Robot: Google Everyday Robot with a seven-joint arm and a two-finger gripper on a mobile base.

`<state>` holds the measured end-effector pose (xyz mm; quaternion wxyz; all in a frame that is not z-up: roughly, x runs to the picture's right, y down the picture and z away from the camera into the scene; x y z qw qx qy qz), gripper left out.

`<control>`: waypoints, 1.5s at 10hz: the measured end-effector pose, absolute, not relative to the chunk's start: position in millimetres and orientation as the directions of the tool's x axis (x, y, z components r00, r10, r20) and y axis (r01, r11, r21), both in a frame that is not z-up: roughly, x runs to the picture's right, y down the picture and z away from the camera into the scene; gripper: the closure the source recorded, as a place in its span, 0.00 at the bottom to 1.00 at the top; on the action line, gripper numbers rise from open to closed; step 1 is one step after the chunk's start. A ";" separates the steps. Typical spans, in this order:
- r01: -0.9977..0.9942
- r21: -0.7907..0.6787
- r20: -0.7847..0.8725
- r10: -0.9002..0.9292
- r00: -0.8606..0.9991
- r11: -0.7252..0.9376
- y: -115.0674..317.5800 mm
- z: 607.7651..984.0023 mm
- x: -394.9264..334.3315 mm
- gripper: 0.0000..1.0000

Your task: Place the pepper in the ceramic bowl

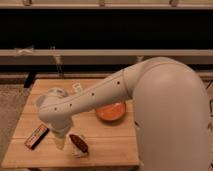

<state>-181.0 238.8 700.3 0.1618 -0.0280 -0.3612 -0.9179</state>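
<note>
Arm (102,94) stretched left, elbow bent; hand (60,143) pointing down, low.

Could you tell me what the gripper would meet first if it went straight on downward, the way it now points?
Probably the wooden table. The gripper points down at the table's front part, just beside the pepper, and it would seem to miss the pepper narrowly, though depth is unclear.

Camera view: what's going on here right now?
The robot's arm reaches over the wooden table, with its tool down near the front edge, just left of the pepper. The pepper is on the table, not in the ceramic bowl, which sits further back to the right, partly behind the arm. A dark bar lies left of the tool.
</note>
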 end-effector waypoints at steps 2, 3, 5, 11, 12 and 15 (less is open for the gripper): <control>0.348 0.669 0.204 -0.288 -0.936 -0.656 261.7 703.3 -162.1 0.28; 0.360 0.677 0.221 -0.289 -0.931 -0.642 272.0 706.1 -158.3 0.28; 0.383 0.684 0.247 -0.297 -0.922 -0.621 285.6 713.4 -153.5 0.28; 0.450 0.661 0.295 -0.344 -0.891 -0.600 285.6 723.9 -138.0 0.80; 0.458 0.656 0.299 -0.351 -0.887 -0.600 284.5 723.5 -135.6 0.86; 0.472 0.637 0.299 -0.370 -0.880 -0.609 276.8 719.2 -130.5 0.87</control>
